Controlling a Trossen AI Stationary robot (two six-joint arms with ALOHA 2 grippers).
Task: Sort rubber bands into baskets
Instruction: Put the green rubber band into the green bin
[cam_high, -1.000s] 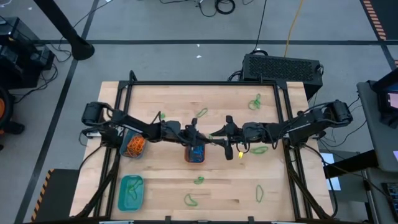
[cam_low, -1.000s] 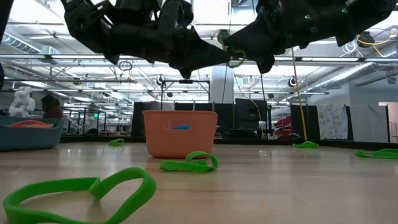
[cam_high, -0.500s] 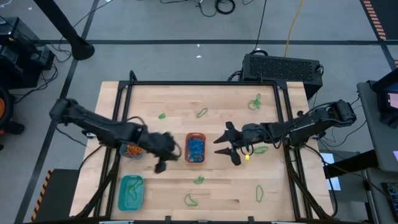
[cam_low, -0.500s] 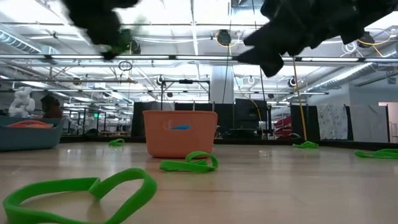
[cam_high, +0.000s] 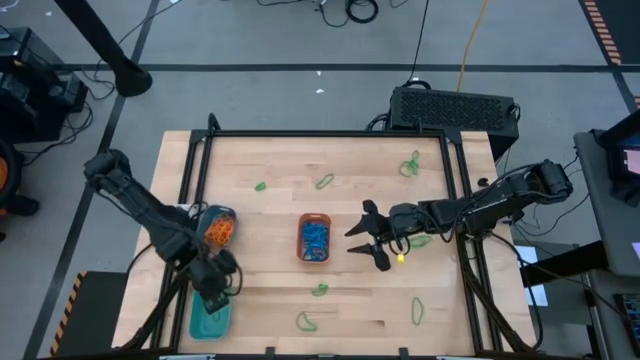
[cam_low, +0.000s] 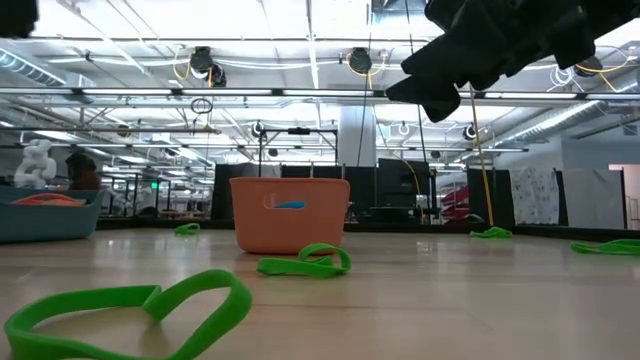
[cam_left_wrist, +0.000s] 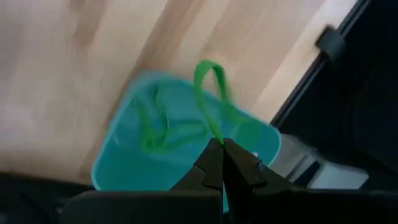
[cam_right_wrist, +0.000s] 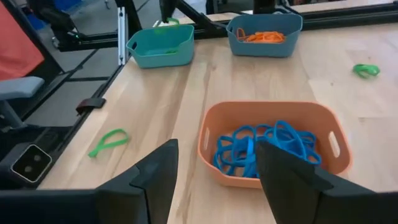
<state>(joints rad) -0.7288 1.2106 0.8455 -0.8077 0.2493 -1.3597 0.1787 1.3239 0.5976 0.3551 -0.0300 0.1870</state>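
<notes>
The left tool (cam_high: 215, 283) hangs over the teal basket (cam_high: 209, 312) at the near left corner of the worktop (cam_high: 260, 285). Its fingers (cam_left_wrist: 219, 163) are pressed together on a green rubber band (cam_left_wrist: 210, 93), and the loop stands out beyond the tips above the basket, which already holds a few green bands (cam_left_wrist: 163, 130). From above, the gripped band itself is too small to make out.

The right tool (cam_high: 366, 235) hovers just right of the orange basket (cam_high: 314, 238) in the middle of the worktop, fingers (cam_right_wrist: 158, 176) spread wide and holding nothing. That basket is filled with blue bands (cam_right_wrist: 264, 147). A small yellow tag is fixed to this tool.

The rectangular blue-teal basket (cam_high: 217, 226) sits near the left edge, behind the teal one, and holds orange bands (cam_right_wrist: 263, 37).

Loose green bands are scattered on the wood: one just in front of the orange basket (cam_high: 319, 290), one nearer the front edge (cam_high: 307, 322), one toward the front right (cam_high: 417, 311), one beside the right arm (cam_high: 418, 240), and three toward the back (cam_high: 260, 186), (cam_high: 324, 181), (cam_high: 410, 164).
</notes>
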